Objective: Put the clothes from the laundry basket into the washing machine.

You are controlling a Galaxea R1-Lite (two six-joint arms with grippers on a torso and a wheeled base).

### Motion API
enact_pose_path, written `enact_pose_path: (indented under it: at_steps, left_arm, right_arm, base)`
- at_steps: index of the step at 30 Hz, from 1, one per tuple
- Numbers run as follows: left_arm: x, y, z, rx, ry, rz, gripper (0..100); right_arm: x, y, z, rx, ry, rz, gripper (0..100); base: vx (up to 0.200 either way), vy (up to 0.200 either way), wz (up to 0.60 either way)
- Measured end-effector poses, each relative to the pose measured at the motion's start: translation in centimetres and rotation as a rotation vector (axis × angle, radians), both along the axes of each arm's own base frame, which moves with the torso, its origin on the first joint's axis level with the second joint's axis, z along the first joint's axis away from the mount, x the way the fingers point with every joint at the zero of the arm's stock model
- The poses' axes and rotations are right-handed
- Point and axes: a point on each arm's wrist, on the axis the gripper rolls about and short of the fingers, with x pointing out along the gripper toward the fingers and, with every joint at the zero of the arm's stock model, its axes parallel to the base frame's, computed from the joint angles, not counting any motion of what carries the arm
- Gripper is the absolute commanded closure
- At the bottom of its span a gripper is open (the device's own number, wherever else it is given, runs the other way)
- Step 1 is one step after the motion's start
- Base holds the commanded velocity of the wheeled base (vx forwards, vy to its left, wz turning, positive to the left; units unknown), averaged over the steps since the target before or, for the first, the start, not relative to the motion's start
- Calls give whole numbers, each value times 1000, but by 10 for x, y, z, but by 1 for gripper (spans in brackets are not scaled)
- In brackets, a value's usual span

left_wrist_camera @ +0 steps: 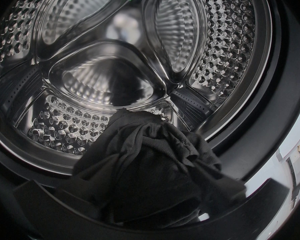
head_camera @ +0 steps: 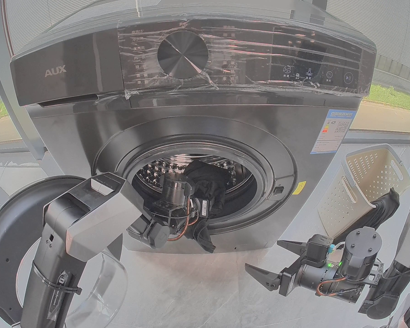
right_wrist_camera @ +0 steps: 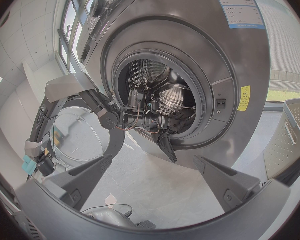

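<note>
The open door (head_camera: 9,238) of the washing machine (head_camera: 77,133) hangs wide at far left, leaving the round opening free. The left gripper (left_wrist_camera: 160,187) sits at the mouth of the drum (left_wrist_camera: 100,80), with a black garment (head_camera: 209,178) bunched over it. Most of the cloth lies just inside the opening, across the rubber lip. One tail hangs outside, down the machine's front. In the left wrist view the jaws look spread apart on either side of the heap, still open but closing, though the cloth covers much of them.

The step in hand is loading this first piece. It is not fully in. The next move calls for getting the hanging tail over the lip and the whole bundle deeper into the drum, so nothing would catch at the door.

Further right, the right gripper (head_camera: 264,254) hovers low over the floor (head_camera: 191,288), jaws wide open and empty. Beyond it the laundry basket (head_camera: 373,169) leans tilted beside the machine. A second dark piece (head_camera: 378,212), which looks like cloth, hangs from its lower edge.

Count: one machine, one door, one drum, one basket, two dark pieces of clothing, two grippers. More clothes inside the basket cannot be ruled out.
</note>
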Motion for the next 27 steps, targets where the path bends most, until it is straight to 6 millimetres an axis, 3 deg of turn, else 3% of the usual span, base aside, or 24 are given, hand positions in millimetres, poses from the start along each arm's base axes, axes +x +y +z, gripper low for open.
enact_pose_path:
  at_steps: [9, 20, 27]
  left_arm:
    - [7, -5, 7, -34, -37, 9, 100]
    - [37, -15, 42, -139, -234, 69, 100]
    - [55, -13, 47, -170, -301, 110, 100]
  right_arm:
    - [0, 0, -1, -2, 2, 1, 0]
    - [0, 1, -1, -3, 3, 2, 0]
    - [0, 0, -1, -4, 4, 0, 0]
  base:
    - [0, 0, 0]
    - [0, 0, 0]
    - [0, 0, 0]
